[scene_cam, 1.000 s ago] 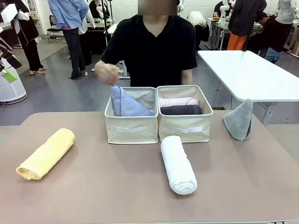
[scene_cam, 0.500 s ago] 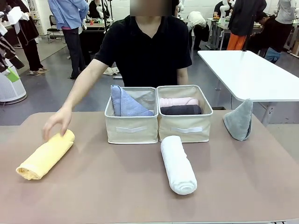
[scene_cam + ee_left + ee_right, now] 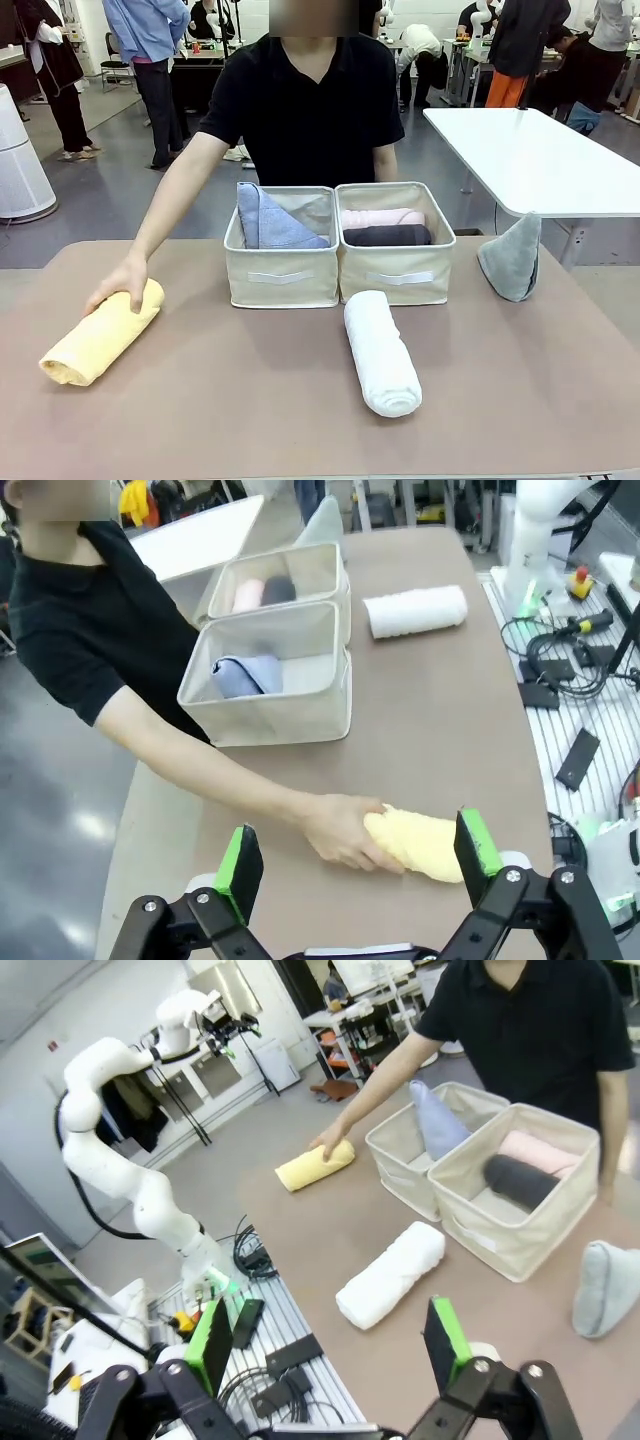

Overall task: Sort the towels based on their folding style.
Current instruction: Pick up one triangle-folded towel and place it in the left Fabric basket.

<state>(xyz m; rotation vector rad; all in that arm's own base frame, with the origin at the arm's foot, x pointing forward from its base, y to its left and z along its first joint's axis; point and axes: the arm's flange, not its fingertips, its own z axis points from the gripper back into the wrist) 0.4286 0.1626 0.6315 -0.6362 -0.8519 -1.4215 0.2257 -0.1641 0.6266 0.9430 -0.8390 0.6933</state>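
Lavender towel [image 3: 270, 222], left bin [image 3: 282, 280]; rolls [image 3: 386, 236], right bin [image 3: 398, 282]

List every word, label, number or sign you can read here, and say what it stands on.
No text can be read.
Left bin, white front strip: blank.
Right bin, white front strip: blank.
Screen beside the table: too small and blurred to read.

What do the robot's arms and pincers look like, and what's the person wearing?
The left pincer and right pincer are black, each with two fingers tipped in bright green pads. The left arm is glossy white with rounded joints. The person wears a black short-sleeved shirt.
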